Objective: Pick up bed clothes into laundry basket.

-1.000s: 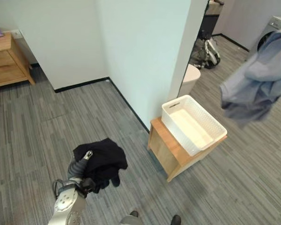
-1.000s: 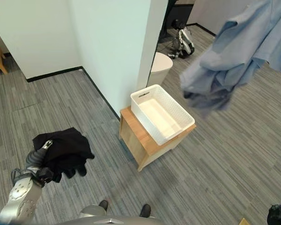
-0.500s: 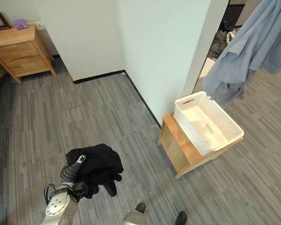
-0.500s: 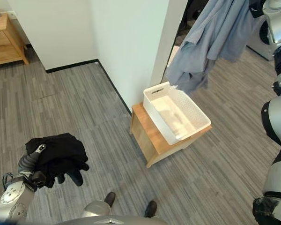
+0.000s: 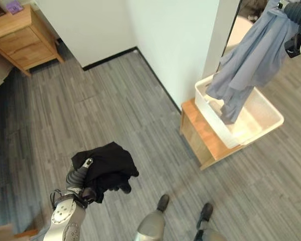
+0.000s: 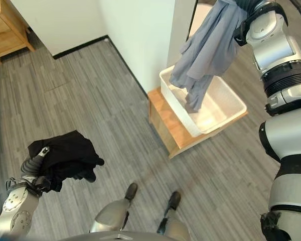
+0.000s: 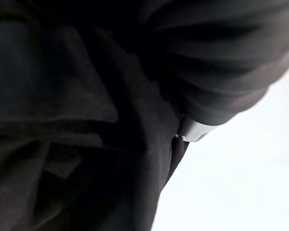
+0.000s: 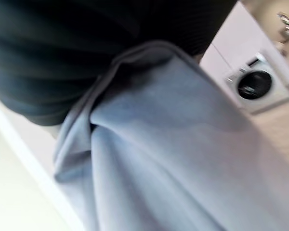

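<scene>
A black garment [image 5: 108,161] is bunched over my left hand [image 5: 76,176] at the lower left, held above the floor; my thumb lies across the cloth. My right hand [image 6: 247,11] is raised at the upper right and grips a blue-grey garment [image 6: 206,45], seen close in the right wrist view [image 8: 173,144]. The garment hangs straight down, and its lower end [image 5: 232,111] dips inside the white laundry basket [image 5: 274,111]. The basket rests on a low wooden stool [image 5: 198,131] beside the white wall corner.
A white wall [image 5: 175,40] juts out just behind the basket. A wooden nightstand [image 5: 20,35] stands at the far left. A washing machine [image 8: 255,84] shows in the right wrist view. Grey striped carpet [image 5: 140,115] spreads between my left hand and the stool.
The camera has shifted. My right arm has brought the blue-grey garment down over the basket, so its lower end now hangs inside. My left hand still holds the black garment.
</scene>
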You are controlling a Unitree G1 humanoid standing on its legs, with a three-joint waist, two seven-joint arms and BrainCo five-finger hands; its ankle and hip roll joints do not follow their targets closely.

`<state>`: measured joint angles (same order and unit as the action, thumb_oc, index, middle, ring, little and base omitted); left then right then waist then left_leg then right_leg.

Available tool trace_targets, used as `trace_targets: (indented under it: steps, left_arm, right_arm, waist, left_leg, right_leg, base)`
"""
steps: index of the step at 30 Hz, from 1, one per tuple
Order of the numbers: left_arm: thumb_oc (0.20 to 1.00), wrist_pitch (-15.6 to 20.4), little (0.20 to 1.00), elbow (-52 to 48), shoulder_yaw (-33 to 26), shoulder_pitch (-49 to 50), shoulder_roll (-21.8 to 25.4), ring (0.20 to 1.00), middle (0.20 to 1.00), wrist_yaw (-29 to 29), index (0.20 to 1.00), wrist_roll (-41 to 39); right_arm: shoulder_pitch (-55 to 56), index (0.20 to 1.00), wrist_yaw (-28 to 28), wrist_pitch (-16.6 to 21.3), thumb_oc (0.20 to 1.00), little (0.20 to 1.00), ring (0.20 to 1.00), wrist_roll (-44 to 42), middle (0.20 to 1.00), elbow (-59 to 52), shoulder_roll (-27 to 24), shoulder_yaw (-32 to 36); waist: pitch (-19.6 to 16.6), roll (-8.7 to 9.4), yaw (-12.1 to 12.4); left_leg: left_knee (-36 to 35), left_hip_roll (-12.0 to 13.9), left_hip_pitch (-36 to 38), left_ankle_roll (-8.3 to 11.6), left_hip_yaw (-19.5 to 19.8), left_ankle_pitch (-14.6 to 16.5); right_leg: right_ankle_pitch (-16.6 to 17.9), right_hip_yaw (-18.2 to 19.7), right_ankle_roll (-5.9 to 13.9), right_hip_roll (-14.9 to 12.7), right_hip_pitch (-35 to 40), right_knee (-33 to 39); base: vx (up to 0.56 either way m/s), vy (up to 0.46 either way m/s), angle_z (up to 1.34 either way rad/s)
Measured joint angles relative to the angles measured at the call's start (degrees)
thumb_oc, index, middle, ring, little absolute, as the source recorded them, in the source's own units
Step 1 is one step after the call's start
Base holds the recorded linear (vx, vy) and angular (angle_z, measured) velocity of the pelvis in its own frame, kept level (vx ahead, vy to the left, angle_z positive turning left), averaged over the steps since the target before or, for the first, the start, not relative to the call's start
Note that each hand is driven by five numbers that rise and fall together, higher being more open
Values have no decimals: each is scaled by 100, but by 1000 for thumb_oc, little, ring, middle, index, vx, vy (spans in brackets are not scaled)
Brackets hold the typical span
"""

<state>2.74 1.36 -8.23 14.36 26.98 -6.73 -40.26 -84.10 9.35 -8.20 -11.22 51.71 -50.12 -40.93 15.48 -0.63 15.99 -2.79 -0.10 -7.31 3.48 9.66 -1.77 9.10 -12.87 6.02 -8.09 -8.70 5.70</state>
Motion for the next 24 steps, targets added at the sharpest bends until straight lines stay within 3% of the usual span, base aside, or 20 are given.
trace_targets:
  steps: [4,12,13,17,24]
  left_arm:
    - [200,60,200,-1,6,-52,0,200,200,-52,200,-2]
    - [200,104,200,-59,143,-178,0,200,200,-36,200,-4]
    - [200,104,200,-58,161,-185,0,200,200,-23,200,-5]
    - [200,104,200,-50,174,-344,31,200,200,52,200,-5]
    - [200,104,200,-13,243,-586,33,200,200,88,200,-9]
  right_arm:
    - [52,200,12,-63,200,200,200,251,200,93,226,79]
    - [119,200,-92,-152,200,200,200,686,200,661,549,141]
    - [130,1000,-216,-138,1000,1000,1000,680,1000,981,641,130]
    - [156,1000,-837,-306,1000,1000,1000,743,1000,2264,930,-500]
    - [59,1000,-1572,-406,1000,1000,1000,1903,1000,2566,1277,-894]
  waist:
    - [148,-128,-2]
    - [345,-149,52]
    - [349,-150,73]
    - [350,-148,166]
    - [350,-147,166]
  left_leg:
    - [11,24,-163,9,-34,-13]
    - [71,36,-473,14,-80,-15]
    - [76,36,-499,16,-79,-17]
    - [97,53,-553,21,-34,-20]
    - [98,69,-552,43,-20,-34]
  right_leg:
    - [26,32,-15,12,-175,0]
    - [57,52,-42,25,-475,1]
    - [57,52,-42,25,-494,0]
    - [57,1,-43,40,-507,0]
    - [79,-1,-63,60,-506,0]
  base:
    - [-63,2,-5]
    - [-22,1,-1]
    - [1,-36,2]
    - [-3,-4,5]
    - [0,-1,1]
